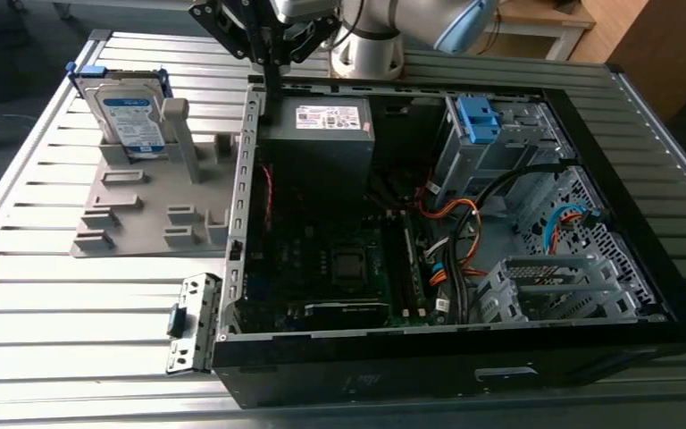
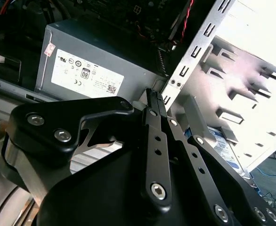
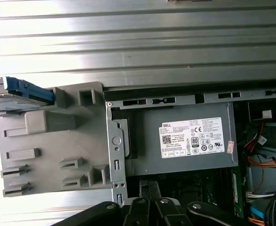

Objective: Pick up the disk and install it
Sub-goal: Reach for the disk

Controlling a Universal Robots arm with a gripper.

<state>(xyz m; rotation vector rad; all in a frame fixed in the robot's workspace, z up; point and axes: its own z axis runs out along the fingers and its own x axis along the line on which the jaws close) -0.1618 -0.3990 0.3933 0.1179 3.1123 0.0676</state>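
Note:
The disk (image 1: 129,112), silver with a white-and-blue label and a blue rail frame, stands upright in a grey plastic holder (image 1: 153,214) on the table at the exterior view's left. It also shows as a blue edge (image 3: 26,89) in the first wrist view and as a labelled corner (image 2: 227,148) in the second. My gripper (image 1: 271,85) hangs above the back corner of the open computer case (image 1: 242,179), to the right of the disk and apart from it. Its black fingers (image 2: 153,101) are pressed together, shut on nothing.
A grey power supply (image 1: 319,134) with a white sticker sits inside the case just below the gripper. A drive cage with a bare blue bracket (image 1: 481,116) stands at the case's far right. Cables and a motherboard (image 1: 343,259) fill the middle. The slatted metal table (image 1: 69,295) surrounds everything.

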